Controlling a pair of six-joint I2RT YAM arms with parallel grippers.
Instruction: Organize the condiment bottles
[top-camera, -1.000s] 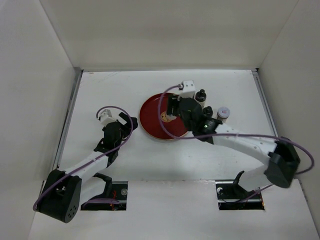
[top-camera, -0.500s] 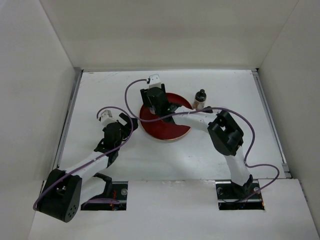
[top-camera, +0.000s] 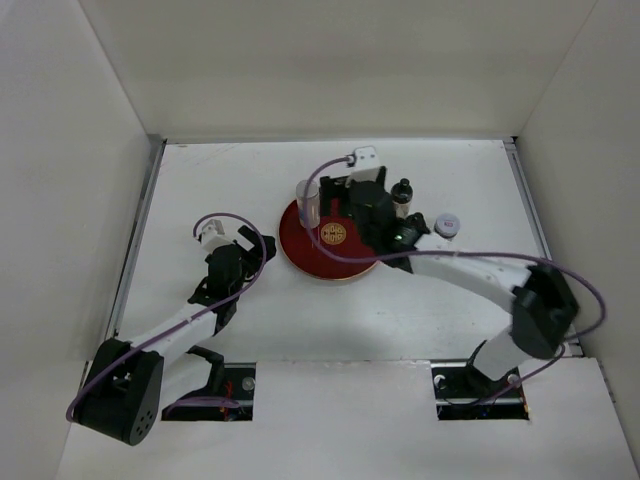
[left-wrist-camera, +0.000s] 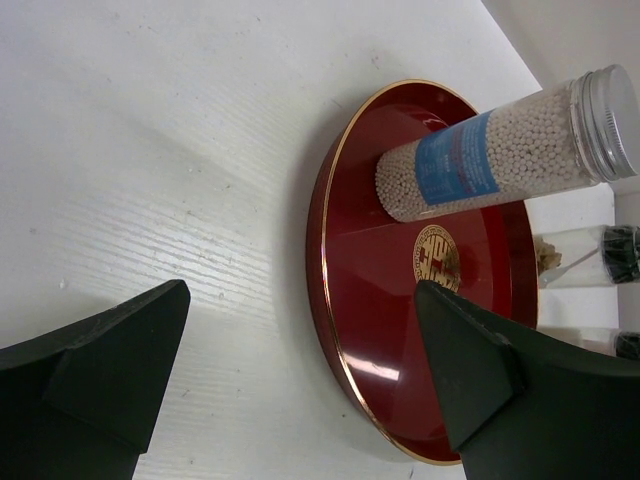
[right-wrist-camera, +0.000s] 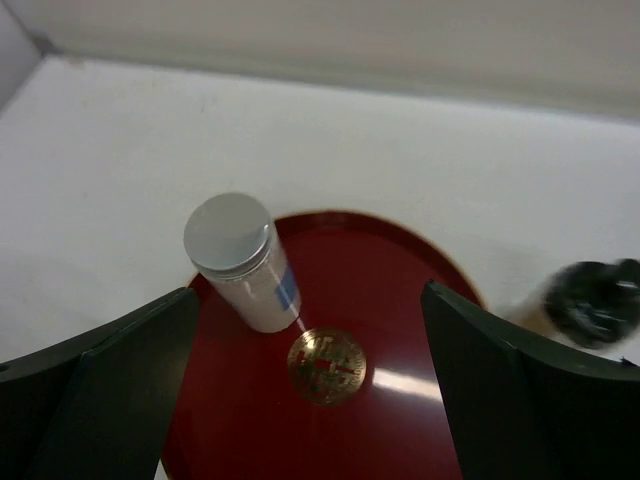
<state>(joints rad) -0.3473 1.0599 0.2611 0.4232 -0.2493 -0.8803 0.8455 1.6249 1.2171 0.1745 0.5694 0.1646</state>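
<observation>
A pale cylinder bottle (top-camera: 309, 203) with a silver cap and blue label stands upright on the far-left part of the round red tray (top-camera: 345, 262). In the right wrist view this bottle (right-wrist-camera: 243, 262) is apart from my open right gripper (right-wrist-camera: 310, 390), which hangs over the tray's gold emblem (right-wrist-camera: 327, 365). From above, the right gripper (top-camera: 347, 208) holds nothing. A dark-necked, black-capped bottle (top-camera: 403, 195) and a lilac-capped bottle (top-camera: 447, 225) stand on the table right of the tray. My left gripper (top-camera: 252, 252) is open, left of the tray, its jaws (left-wrist-camera: 300, 370) framing the tray rim (left-wrist-camera: 325, 260).
White walls close the table in on the left, far and right sides. The right arm stretches from the near right across to the tray. A metal rail (top-camera: 140, 220) runs along the table's left edge.
The right gripper swung over the tray's left side, opened, and let go of the pale cylinder bottle, which now stands there; the gripper then drew back to the right. The left arm stayed still.
</observation>
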